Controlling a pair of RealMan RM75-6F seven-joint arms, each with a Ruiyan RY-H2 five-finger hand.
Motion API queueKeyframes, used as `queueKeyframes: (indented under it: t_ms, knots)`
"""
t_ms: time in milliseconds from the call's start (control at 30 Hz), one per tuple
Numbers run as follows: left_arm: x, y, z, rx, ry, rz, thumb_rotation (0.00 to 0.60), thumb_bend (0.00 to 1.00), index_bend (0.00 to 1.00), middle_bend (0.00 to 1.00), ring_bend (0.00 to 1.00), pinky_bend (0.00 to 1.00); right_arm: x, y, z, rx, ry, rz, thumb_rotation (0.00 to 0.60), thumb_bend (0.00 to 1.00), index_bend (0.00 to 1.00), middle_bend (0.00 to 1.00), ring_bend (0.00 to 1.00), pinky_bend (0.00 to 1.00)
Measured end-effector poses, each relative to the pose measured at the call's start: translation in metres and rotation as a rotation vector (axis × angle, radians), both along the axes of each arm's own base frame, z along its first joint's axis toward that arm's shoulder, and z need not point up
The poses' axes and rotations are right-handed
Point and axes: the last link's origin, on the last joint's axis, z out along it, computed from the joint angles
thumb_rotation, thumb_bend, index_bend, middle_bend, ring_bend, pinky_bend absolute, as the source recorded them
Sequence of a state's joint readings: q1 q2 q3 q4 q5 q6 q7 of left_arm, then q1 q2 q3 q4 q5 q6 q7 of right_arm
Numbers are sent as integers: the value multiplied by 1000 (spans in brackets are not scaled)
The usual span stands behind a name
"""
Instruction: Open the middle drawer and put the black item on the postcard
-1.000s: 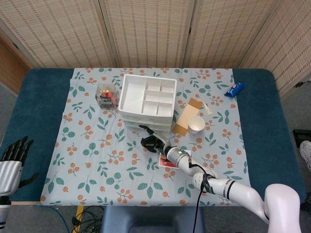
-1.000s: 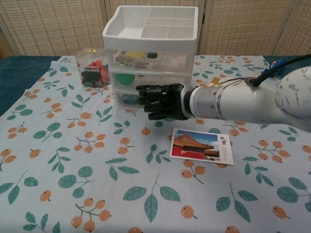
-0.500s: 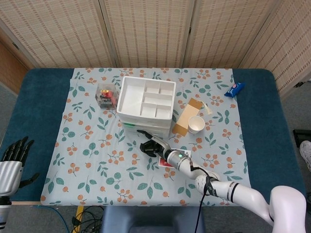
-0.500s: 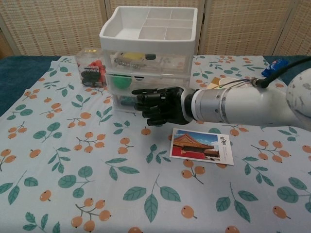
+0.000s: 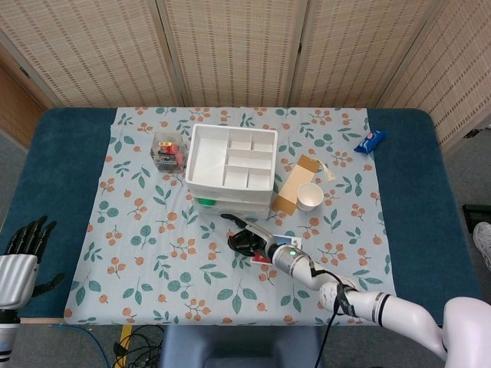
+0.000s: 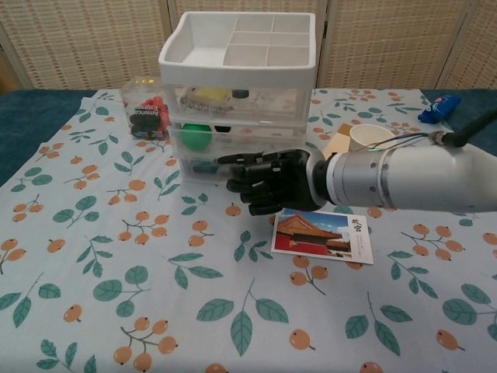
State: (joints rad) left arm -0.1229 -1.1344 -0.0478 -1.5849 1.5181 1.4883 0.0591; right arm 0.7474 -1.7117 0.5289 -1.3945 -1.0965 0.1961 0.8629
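1. The right hand (image 6: 272, 180) hangs at the front of the drawer unit (image 6: 237, 93), fingers curled with one stretched toward the middle drawer (image 6: 233, 137); whether a fingertip hooks the drawer's edge or grips nothing cannot be told from either view.

2. The middle drawer stands out a little from the stack, a green ball (image 6: 197, 135) showing through its clear front; the black item (image 6: 223, 130) is probably the dark shape beside the ball, though too blurred behind the plastic to be sure.

3. The postcard (image 6: 322, 235) lies flat on the cloth (image 6: 116, 256) just below and right of the hand, near the forearm; a low sweep of the arm could skid it out of place before anything is set on it.

4. The unit looks light and stands free on the cloth; a pull on one finger could drag the whole stack forward rather than slide the drawer, or tip the tray (image 6: 241, 39) on top.

5. If the drawer stays only part open, thick fingers may not reach past the ball to the black item, and could knock the ball out instead.

6. The cup (image 6: 369, 136) and box (image 5: 295, 184) sit just right of the unit, clear of the elbow.

7. The left hand (image 5: 23, 249) rests empty, fingers apart, off the table's left edge.
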Motion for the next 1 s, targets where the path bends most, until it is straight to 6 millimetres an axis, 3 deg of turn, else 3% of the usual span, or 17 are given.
queueKeyframes:
  t_ms: [233,467,767,1000]
  knots:
    - [1,1,0,-1,1,-4,600,153,55,0,0,88,-3,17,11,9,35,75,600,699,0,824,934,949]
    - [0,0,0,1,0,-1,600,153,54,0,0,88,-10,27,39,-135,101,199,600,699,0,821,931,949]
    - [3,2,-4,-10,-3,-15,600,153,54,0,0,88,-25,26,68,-339,265,332,600,699,0,821,932,949]
    - [3,2,-5,-13,-2,-10,600,153,54,0,0,88,-29,22,71,-352,324,329,600,699,0,821,931,949]
